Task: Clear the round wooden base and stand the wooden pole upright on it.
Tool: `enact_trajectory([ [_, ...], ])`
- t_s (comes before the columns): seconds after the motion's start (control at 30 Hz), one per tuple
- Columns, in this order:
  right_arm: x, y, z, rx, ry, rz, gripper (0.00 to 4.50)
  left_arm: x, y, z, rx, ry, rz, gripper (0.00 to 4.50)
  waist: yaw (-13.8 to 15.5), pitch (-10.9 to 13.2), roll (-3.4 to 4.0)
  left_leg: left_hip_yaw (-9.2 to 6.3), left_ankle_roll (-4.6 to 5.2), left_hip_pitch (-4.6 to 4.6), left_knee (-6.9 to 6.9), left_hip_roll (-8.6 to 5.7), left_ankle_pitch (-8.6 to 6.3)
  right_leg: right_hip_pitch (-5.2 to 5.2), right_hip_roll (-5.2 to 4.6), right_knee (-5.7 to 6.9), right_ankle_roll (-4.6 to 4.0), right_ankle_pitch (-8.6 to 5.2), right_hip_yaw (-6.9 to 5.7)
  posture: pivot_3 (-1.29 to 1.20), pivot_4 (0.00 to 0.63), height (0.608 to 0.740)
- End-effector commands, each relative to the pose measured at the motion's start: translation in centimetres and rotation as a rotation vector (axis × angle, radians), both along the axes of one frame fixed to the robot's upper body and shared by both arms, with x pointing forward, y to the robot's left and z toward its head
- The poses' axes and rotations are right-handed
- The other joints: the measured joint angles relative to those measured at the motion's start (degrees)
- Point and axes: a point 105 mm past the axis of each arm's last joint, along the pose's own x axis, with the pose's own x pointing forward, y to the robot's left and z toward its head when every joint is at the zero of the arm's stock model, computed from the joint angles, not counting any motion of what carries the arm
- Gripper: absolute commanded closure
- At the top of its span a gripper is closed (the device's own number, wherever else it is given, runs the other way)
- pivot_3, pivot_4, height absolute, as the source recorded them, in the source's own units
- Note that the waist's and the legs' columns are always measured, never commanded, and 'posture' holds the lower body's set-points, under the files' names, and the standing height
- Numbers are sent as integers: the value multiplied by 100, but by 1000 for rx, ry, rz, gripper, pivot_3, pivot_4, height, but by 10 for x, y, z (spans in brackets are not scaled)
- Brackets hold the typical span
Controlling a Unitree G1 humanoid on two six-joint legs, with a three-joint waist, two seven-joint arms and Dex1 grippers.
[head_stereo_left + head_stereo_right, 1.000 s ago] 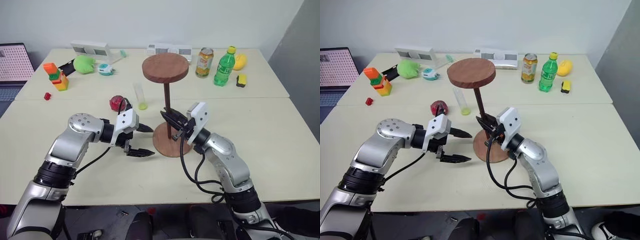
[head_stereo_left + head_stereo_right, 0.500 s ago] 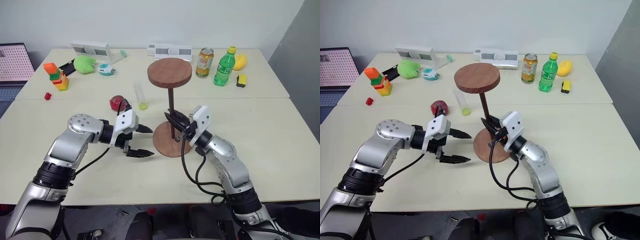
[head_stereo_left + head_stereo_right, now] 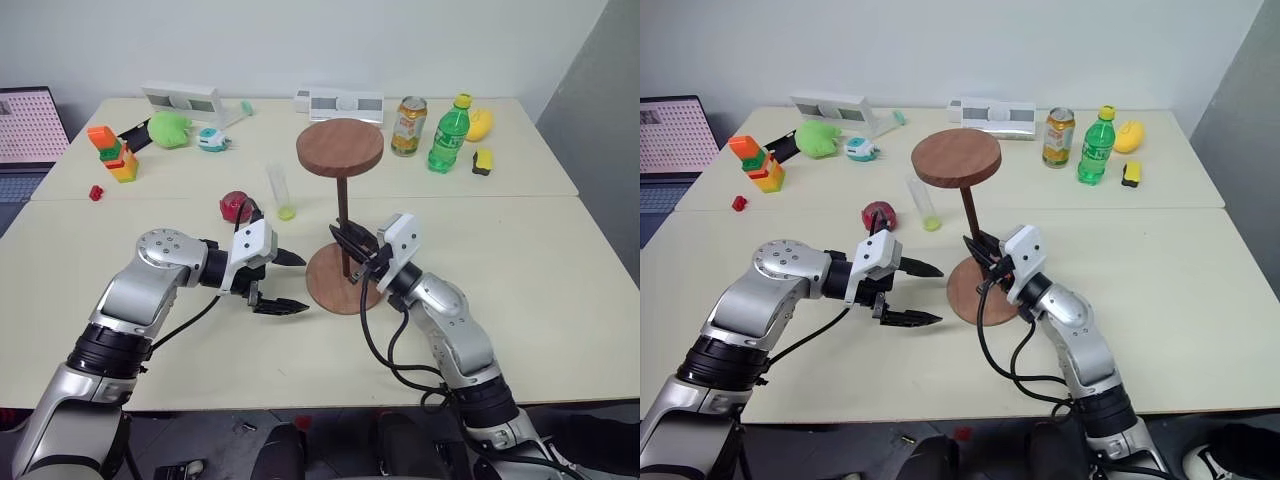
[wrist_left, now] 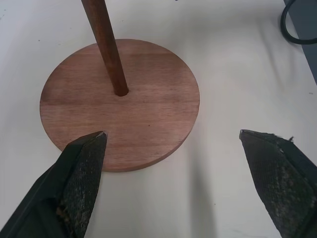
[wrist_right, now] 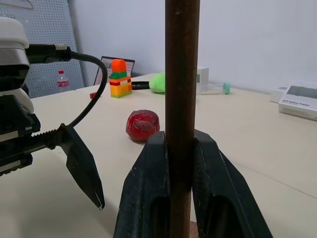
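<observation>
The round wooden base (image 3: 325, 285) lies flat on the table's near middle. The wooden pole (image 3: 342, 215) stands upright with its lower end in the base's centre hole (image 4: 120, 91). Its fixed disc (image 3: 340, 146) is on top. My right gripper (image 3: 352, 252) is shut on the pole's lower part, and its fingers (image 5: 154, 198) clamp the rod (image 5: 182, 74) from both sides. My left gripper (image 3: 305, 283) hangs open just left of the base, its fingertips (image 4: 91, 148) spread wide above the base's edge (image 4: 148, 124), holding nothing.
A red ball (image 3: 236, 207) and a clear tube with a yellow bottom (image 3: 279, 192) lie behind the left gripper. At the back stand a can (image 3: 407, 125), a green bottle (image 3: 449, 133), toy blocks (image 3: 112, 152), a green toy (image 3: 167, 128) and white boxes (image 3: 340, 103).
The pole has tipped from leaning left to upright, its top disc swinging right. The right gripper kept its hold low on the rod. The left gripper stayed still.
</observation>
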Motion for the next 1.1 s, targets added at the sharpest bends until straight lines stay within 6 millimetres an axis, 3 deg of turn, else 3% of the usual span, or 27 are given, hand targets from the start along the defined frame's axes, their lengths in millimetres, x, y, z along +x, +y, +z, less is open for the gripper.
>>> enact_trajectory([
  [0.03,2,0,-12,-19,39,-13,4267,0,-1,6,-11,-31,-4,0,0,0,0,0,0,1,0,0,0,1,0,0,0,0,0,0,150,740],
  [0.37,-13,-12,-52,-123,99,4,4267,1,-1,6,-14,-29,6,0,22,-3,-1,-5,20,37,-3,-1,-11,48,-1,-14,0,0,-4,0,150,740],
  [0.77,-8,-11,-48,-115,116,6,4267,0,-2,6,-16,-31,6,0,31,-5,-1,-7,23,55,-9,-1,-13,62,-1,-22,1,-1,-5,0,150,740],
  [0.83,-6,-12,-47,-117,123,3,3563,0,-3,6,-16,-32,5,0,30,-5,-2,-6,23,55,-9,-1,-13,63,-1,-22,1,-1,-5,0,150,740],
  [1.0,-2,-18,-33,-109,106,-8,2540,8,-6,5,-30,-52,41,0,30,-1,0,-3,23,43,-8,-2,-13,52,-1,-21,1,-1,-1,0,150,740],
  [1.1,-5,-23,-26,-127,93,3,1788,-3,-18,1,-69,-20,-17,0,29,-1,0,-8,22,41,-8,-1,-13,51,0,-19,1,-1,-5,0,150,740],
])
